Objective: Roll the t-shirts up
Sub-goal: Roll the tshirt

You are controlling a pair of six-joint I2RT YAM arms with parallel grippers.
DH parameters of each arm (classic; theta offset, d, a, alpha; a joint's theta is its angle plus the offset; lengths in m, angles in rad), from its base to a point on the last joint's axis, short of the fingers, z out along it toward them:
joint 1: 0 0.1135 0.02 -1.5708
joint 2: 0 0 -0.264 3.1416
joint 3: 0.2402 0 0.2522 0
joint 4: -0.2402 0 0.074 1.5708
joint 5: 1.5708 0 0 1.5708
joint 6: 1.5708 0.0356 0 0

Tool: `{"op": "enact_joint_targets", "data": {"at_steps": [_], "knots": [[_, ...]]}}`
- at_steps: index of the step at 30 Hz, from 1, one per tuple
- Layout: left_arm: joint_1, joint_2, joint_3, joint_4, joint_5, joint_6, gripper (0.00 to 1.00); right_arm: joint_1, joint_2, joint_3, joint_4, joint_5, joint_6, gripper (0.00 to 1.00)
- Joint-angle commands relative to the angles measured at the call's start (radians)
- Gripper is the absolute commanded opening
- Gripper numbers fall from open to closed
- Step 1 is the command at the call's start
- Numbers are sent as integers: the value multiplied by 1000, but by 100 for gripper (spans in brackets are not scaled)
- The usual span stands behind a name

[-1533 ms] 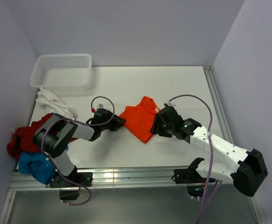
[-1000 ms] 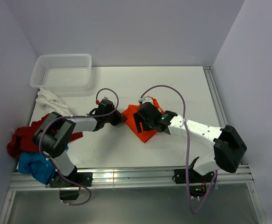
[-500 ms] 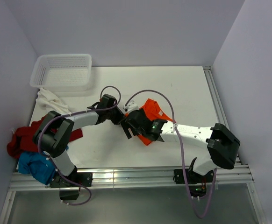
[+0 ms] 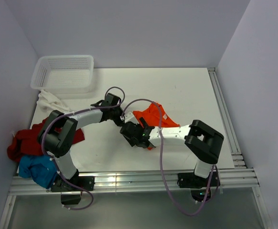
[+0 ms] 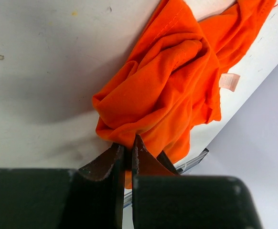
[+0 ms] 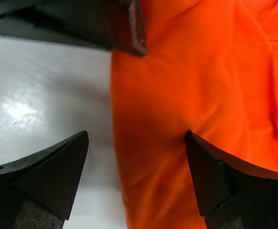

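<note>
Pinching a fold of the orange shirt (image 5: 163, 86), your left fingers (image 5: 105, 164) are clamped on it; your right fingers (image 6: 58, 167) stand apart, one over cloth, one over bare surface (image 6: 34, 86).

Basket (image 4: 61, 88) back-left; shirt (image 4: 151, 116) centre; heap (image 4: 23, 143) apparently front-left.

Overhead view: light was bright, even and diffuse. Only faint soft-edged shadows lay on the tabletop (image 4: 187, 90) around the fingers. A glare streak ran along the metal rail (image 4: 110, 179).

Left wrist view: the orange t-shirt (image 5: 163, 81) beyond the left fingers (image 5: 105, 167) was sharp, with a grey shadow beside it. The fingers themselves were dark and underexposed.

Right wrist view: focus was soft and the cloth weave was lost. A glare patch sat on the tabletop just beyond the right fingers (image 6: 48, 167), which were near-black with blurred edges.
</note>
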Motion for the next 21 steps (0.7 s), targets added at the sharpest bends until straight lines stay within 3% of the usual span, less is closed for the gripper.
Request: {"op": "enact_joint_targets", "data": {"at_steps": [1,8,17,19,21], "knots": [[5,-1,31,-30,45,19,0,9,38,73,-26,142,8,89],[16,-5,24,-41,56,27,0,10,109,104,-68,240,18,77],[20,1,44,-73,62,46,0,10,144,123,-59,343,-24,73],[20,4,47,-79,62,47,0,11,147,126,-59,351,-26,67],[22,7,51,-84,62,50,0,9,149,124,-49,345,-32,50]]}}
